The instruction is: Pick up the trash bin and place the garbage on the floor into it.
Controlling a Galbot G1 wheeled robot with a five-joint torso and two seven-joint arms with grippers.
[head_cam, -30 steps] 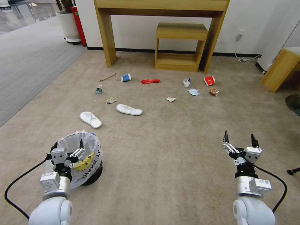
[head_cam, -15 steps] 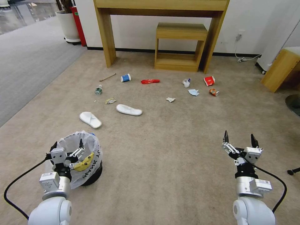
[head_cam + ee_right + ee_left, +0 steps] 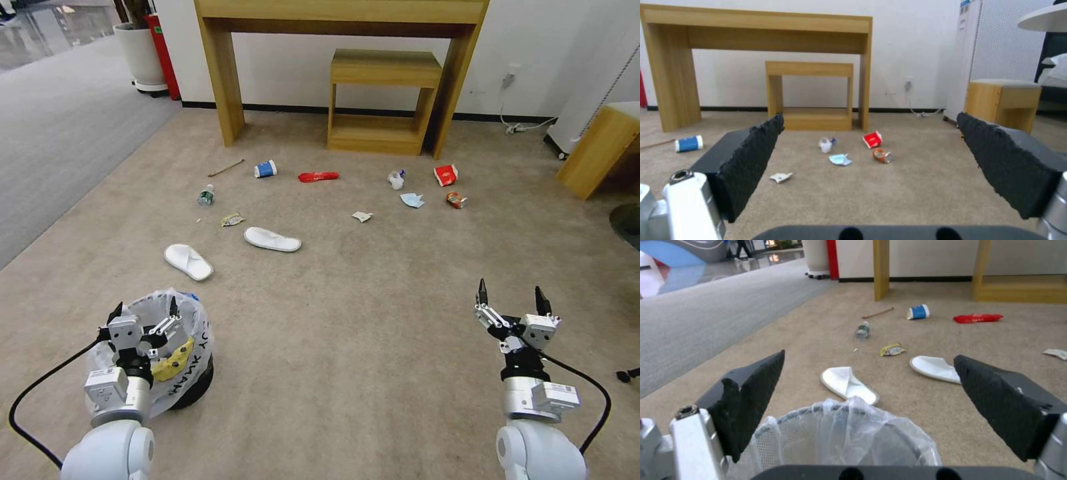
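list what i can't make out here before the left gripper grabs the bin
- Bin base, head view: hidden behind the left gripper and bag.
- Bin inside, left wrist view: bottom cut off by the gripper body; contents unclear.
- Bag lettering, head view: partly folded, unreadable.
- Scrap, head view: too small to identify.
- Right gripper: open, idle.

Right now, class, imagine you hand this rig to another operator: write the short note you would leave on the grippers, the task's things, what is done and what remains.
Left gripper: open, hovering over the trash bin, not gripping it.
Right gripper: open and empty, held above bare floor on the right.
Bin: on the carpet, near left, lined with a clear bag.
Garbage, all on the floor ahead: two slippers, bottle, stick, paper cup, red wrapper, tissue, mask, red packets.
Done: nothing collected.
Left: lift the bin, then bin every item.
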